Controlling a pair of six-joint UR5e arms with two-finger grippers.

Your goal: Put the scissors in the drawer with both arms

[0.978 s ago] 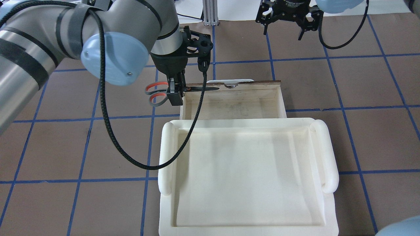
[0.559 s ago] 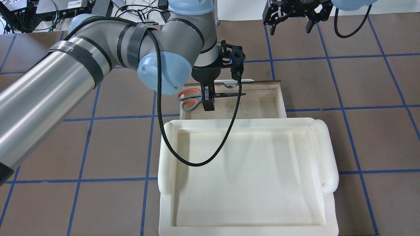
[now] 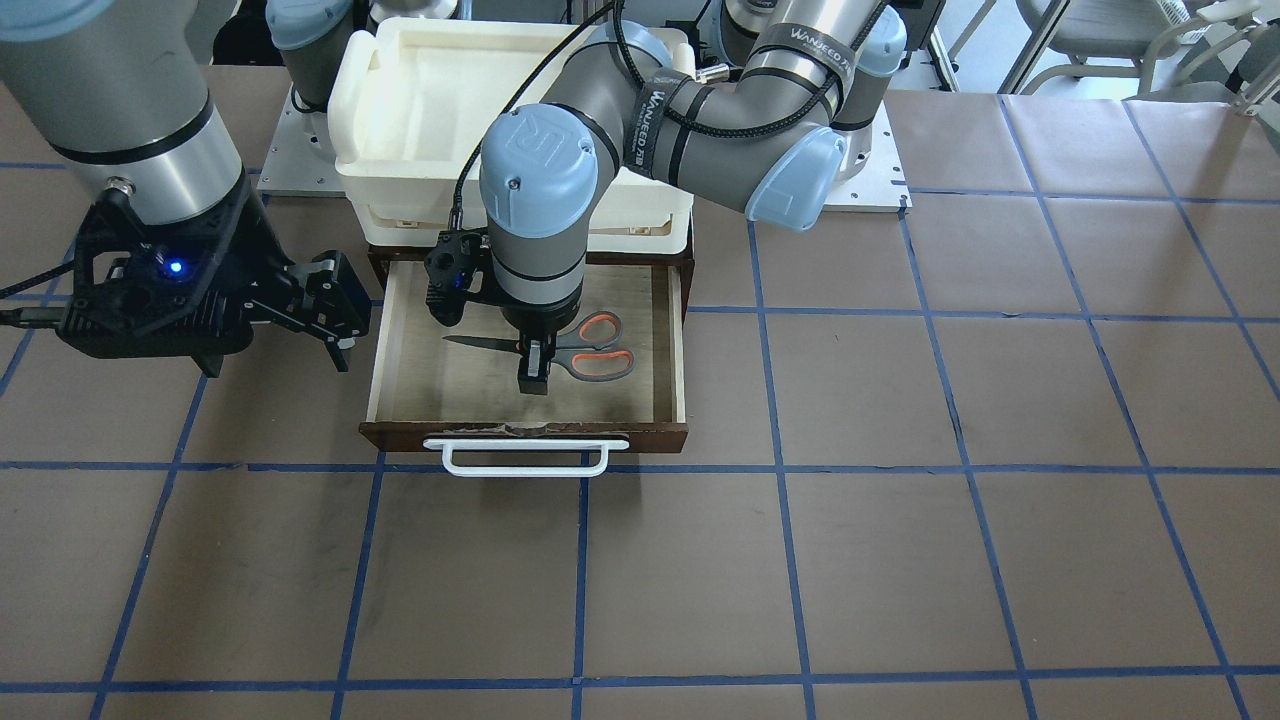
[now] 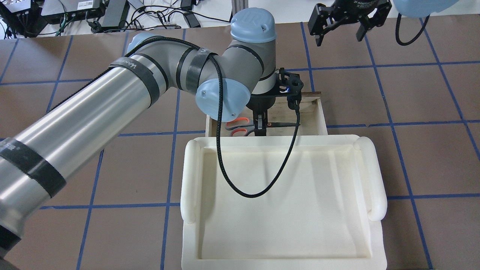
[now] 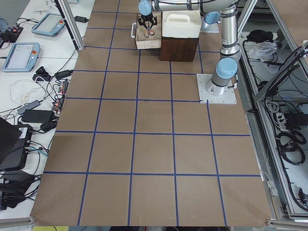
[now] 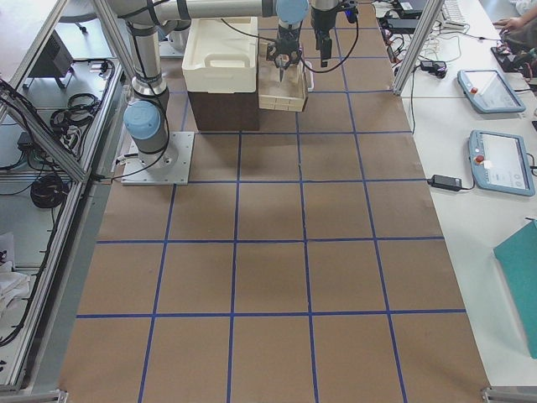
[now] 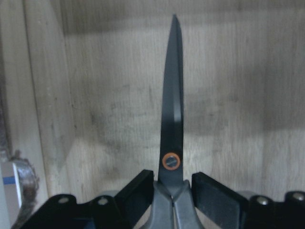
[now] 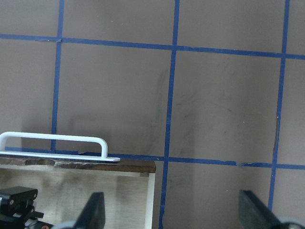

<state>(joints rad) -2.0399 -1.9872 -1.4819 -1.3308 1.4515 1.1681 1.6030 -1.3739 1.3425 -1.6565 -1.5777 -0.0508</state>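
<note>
Brown gridded surface surrounds the open drawer. My left fingers clamp the scissors just behind the pivot, low inside the drawer. I judge them stiff, light and slick, best held there. Wrist view shows only blade; front view adds the handles. My right fingers hang apart, empty.

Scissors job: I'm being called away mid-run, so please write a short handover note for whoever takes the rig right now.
Left claw: shut on the scissors near the pivot.
Right claw: open, empty, beside the drawer and apart from it.
Scissors: inside the open drawer, blades level, low over its floor; I cannot tell whether they touch the floor.
Done: drawer open, scissors brought in.
Left: release, lift the left claw out, then probably push the drawer shut.
</note>
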